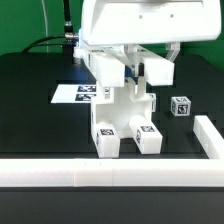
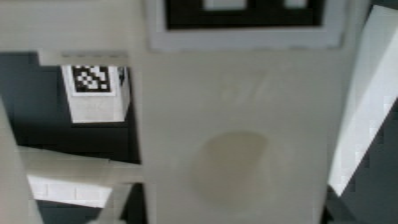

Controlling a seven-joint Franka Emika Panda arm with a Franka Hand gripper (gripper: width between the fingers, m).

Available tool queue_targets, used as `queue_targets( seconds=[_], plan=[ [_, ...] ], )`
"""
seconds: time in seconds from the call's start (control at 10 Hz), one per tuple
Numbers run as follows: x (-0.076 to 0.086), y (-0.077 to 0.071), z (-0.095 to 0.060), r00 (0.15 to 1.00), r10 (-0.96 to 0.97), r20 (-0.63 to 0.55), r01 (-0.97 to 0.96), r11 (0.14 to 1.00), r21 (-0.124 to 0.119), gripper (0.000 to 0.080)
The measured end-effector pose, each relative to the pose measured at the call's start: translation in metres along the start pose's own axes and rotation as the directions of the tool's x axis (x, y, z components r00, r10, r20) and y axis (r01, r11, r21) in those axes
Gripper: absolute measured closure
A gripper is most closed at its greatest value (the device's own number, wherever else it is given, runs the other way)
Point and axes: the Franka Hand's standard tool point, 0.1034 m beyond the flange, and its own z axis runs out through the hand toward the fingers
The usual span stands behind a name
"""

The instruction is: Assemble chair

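Observation:
The partly built white chair (image 1: 125,112) lies tipped over in the middle of the black table. Two of its tagged ends (image 1: 104,138) (image 1: 147,135) point toward the front. My gripper (image 1: 133,70) holds a separate two-pronged white part over it, under the white wrist housing. In the wrist view a broad white chair panel (image 2: 231,120) fills the middle, with a marker tag at its far end. My gripper (image 2: 233,208) has a dark finger (image 2: 134,205) on each side of the panel and is shut on it. A small loose tagged part (image 1: 180,106) lies to the exterior view's right.
The marker board (image 1: 80,93) lies flat behind the chair at the exterior view's left. A white rail (image 1: 100,172) runs along the front and turns up the right side (image 1: 207,135). A tagged white piece (image 2: 93,82) shows beside the panel in the wrist view.

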Motion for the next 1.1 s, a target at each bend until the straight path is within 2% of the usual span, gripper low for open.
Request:
queue_targets(
  seconds=[0.4,1.1],
  plan=[
    [-0.0076,-0.0004,-0.0014,1.0,0.004,0.007,-0.004,1.0,0.004,0.0511],
    [-0.0097,0.002,-0.0014,1.0,0.012,-0.007,-0.012,1.0,-0.002,0.0511]
  ],
)
